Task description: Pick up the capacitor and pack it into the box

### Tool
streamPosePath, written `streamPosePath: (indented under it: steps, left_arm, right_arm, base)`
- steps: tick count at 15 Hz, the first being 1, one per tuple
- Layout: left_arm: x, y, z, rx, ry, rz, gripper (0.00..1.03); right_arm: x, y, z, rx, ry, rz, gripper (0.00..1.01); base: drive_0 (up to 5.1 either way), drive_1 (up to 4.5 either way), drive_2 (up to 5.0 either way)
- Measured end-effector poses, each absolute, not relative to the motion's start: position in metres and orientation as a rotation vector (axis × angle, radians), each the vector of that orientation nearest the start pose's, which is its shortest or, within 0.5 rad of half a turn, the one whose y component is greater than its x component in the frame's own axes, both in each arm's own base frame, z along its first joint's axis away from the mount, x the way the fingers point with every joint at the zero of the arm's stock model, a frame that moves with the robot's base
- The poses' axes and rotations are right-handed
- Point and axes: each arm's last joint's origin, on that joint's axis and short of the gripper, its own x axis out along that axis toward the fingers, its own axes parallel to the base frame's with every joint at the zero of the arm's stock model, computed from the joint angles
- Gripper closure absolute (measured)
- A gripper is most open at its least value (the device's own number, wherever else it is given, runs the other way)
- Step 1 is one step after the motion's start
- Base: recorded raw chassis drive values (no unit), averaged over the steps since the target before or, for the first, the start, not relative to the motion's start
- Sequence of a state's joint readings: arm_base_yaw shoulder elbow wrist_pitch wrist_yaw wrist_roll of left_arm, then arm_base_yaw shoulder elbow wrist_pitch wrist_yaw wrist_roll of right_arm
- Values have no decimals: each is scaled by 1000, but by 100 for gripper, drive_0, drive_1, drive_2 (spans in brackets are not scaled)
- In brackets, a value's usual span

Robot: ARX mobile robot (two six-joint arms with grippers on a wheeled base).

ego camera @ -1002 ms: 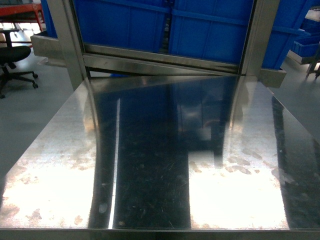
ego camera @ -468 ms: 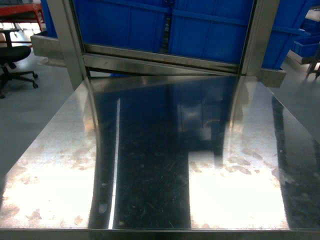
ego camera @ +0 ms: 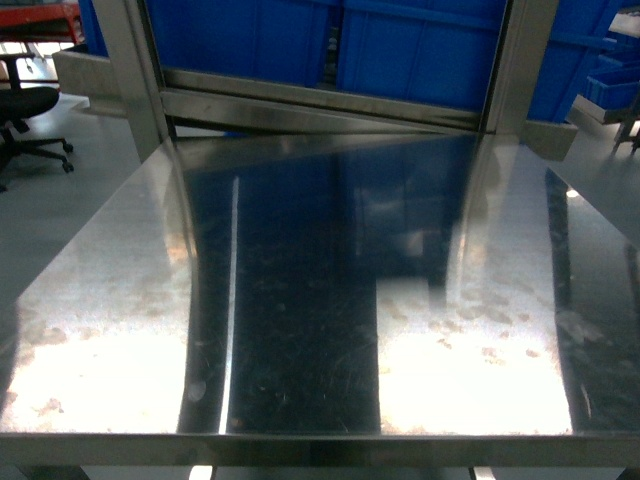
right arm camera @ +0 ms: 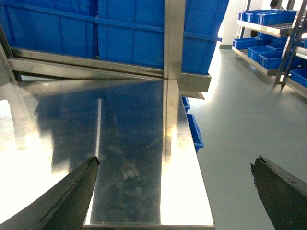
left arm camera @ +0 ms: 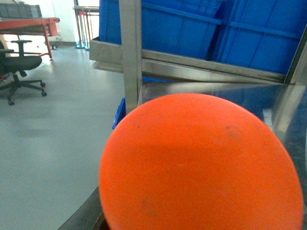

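No capacitor and no box show in any view. In the left wrist view a smooth orange rounded thing fills the lower frame right against the camera. It hides the left gripper's jaws, and I cannot tell what it is or whether it is held. My right gripper is open and holds nothing. Its dark fingertips stand wide apart over the near right corner of the steel table. Neither arm appears in the head view, which shows only the bare shiny table top.
Big blue plastic bins sit on a steel frame behind the table, between upright posts. A black office chair stands on the floor at the left. Racks of small blue bins line the far right, with grey floor between.
The whole head view has slid upward a little. The table's front edge now shows higher in the frame, with its underside visible. Nothing on the table has changed.
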State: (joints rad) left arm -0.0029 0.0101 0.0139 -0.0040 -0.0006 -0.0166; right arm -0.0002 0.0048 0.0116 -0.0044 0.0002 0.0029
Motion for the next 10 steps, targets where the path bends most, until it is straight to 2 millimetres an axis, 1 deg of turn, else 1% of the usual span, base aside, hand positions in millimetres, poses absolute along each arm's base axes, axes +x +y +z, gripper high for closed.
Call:
streamPosePath:
  steps: [10]
  left_arm:
    - [97, 0, 167, -14, 3, -2, 59]
  right_arm:
    - [97, 0, 167, 2, -1, 0, 3]
  base:
    - [0, 0, 0]
